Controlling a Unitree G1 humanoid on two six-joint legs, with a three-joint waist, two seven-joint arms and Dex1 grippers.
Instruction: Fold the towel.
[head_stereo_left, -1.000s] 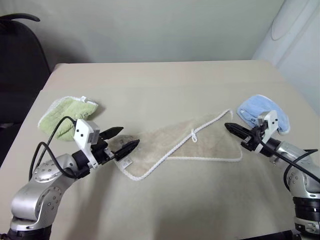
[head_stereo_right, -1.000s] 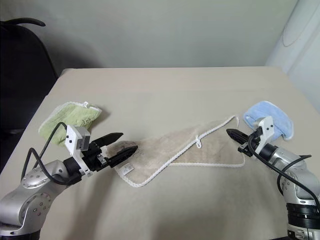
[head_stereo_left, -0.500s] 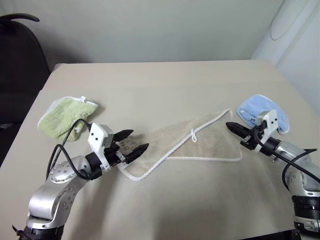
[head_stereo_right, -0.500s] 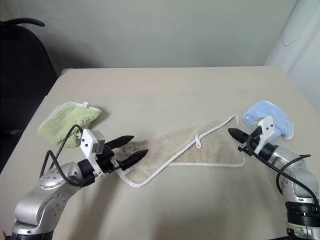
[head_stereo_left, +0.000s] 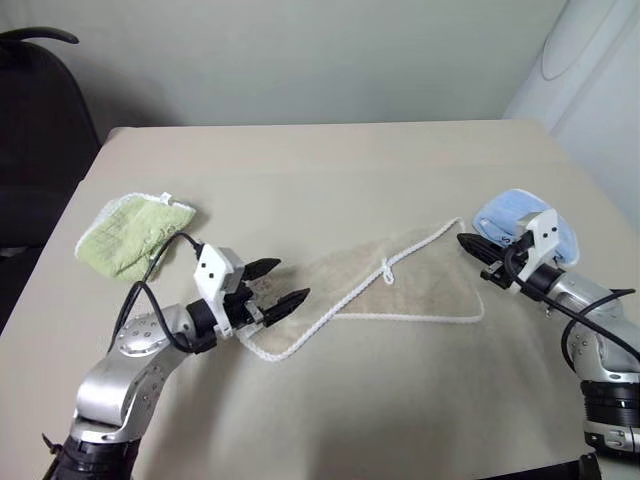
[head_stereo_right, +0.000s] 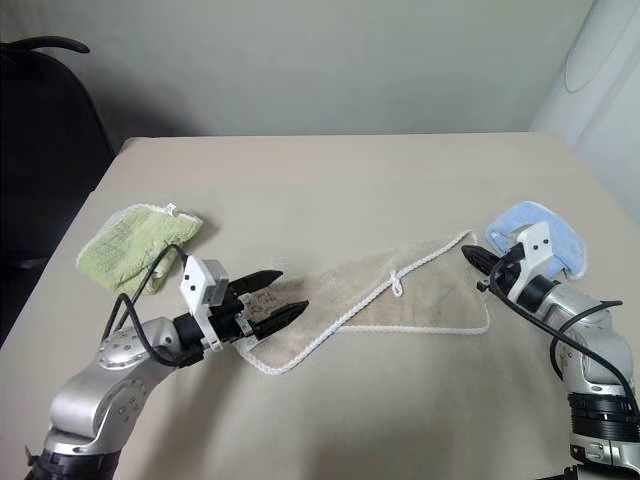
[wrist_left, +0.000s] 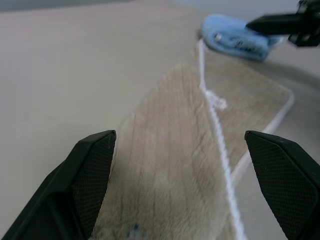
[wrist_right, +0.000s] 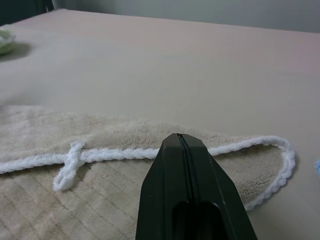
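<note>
The beige towel (head_stereo_left: 400, 290) lies partly folded in the middle of the table, its white corded edge running diagonally across it with a small white loop (head_stereo_left: 387, 270). My left gripper (head_stereo_left: 292, 280) is open, its two fingers spread just above the towel's near-left corner; in the left wrist view the towel (wrist_left: 165, 190) runs away between them. My right gripper (head_stereo_left: 462, 239) is shut, its tip beside the towel's far-right corner. In the right wrist view its closed fingers (wrist_right: 179, 165) point over the corded edge, with the loop (wrist_right: 67, 172) off to one side.
A light green fluffy cloth (head_stereo_left: 130, 235) lies at the table's left side, behind my left arm. A light blue cloth (head_stereo_left: 510, 215) sits just behind my right gripper. A dark chair (head_stereo_left: 40, 120) stands beyond the left edge of the table (head_stereo_left: 300, 170).
My left arm has moved right, bringing its open fingers further in over the towel's left end. The right gripper has crept a little further back along the towel's right edge, still shut.
</note>
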